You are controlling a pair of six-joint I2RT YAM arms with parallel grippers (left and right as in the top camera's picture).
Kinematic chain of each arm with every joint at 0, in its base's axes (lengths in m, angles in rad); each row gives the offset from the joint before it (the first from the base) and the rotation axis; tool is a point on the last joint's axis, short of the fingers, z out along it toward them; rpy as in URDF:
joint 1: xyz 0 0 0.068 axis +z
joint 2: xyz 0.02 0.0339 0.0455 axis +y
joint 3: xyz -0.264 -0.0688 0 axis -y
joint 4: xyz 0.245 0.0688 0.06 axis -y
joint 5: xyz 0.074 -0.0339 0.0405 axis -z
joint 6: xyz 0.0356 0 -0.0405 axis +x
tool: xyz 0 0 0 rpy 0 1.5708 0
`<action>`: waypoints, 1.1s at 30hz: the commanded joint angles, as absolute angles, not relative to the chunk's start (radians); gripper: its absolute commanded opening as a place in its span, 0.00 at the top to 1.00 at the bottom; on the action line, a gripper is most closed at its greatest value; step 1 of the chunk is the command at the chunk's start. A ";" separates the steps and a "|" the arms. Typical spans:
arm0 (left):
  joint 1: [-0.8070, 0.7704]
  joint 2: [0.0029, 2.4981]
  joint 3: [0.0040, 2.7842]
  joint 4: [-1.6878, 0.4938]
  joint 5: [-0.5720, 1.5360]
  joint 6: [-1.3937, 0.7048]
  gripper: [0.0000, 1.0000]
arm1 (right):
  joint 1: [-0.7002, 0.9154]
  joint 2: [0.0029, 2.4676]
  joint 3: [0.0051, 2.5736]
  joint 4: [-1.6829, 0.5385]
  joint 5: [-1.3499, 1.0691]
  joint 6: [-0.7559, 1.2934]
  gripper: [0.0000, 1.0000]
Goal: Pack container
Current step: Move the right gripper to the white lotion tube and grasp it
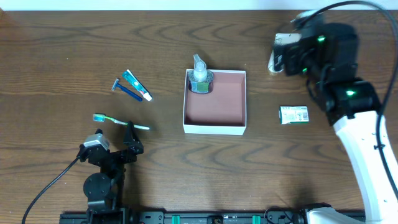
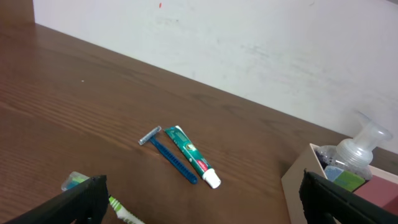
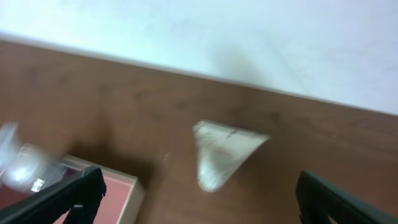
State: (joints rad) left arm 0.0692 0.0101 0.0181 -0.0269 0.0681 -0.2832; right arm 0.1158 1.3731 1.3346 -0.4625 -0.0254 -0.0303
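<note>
The container [image 1: 219, 101], a square white-walled box with a pink-brown inside, sits mid-table. A clear pump bottle [image 1: 200, 76] stands in its far-left corner. My left gripper [image 1: 116, 140] is open and empty, just in front of a green toothbrush [image 1: 118, 119]. The left wrist view shows the toothbrush [image 2: 119, 210], a blue razor [image 2: 168, 154], a toothpaste tube [image 2: 193, 157], the container's corner [image 2: 297, 182] and the bottle [image 2: 359, 146] ahead of the open jaws [image 2: 202, 202]. My right gripper [image 1: 281, 55] is open over a white tube [image 1: 273, 61], which lies blurred between its jaws [image 3: 199, 202] in the right wrist view [image 3: 222, 152].
The razor [image 1: 125, 89] and toothpaste [image 1: 136, 85] lie left of the container. A green soap packet [image 1: 293, 114] lies to its right. The right wrist view shows the container's corner [image 3: 121, 186] at lower left and a white wall [image 3: 199, 31] behind the table.
</note>
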 commanded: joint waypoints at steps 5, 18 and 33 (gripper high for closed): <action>0.066 0.004 0.004 -0.066 0.079 -0.267 0.02 | -0.010 1.463 1.339 -0.398 -0.062 0.011 0.02; 0.066 0.004 0.004 -0.066 0.079 -0.267 0.02 | -0.055 1.658 1.339 -0.219 -0.295 0.030 0.07; 0.066 0.004 0.004 -0.066 0.079 -0.267 0.02 | -0.059 1.781 1.339 -0.141 -0.322 0.037 0.14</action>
State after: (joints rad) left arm 0.0692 0.0101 0.0181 -0.0269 0.0681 -0.2832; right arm -0.0425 1.7535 1.3346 -0.1326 -0.3180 0.0277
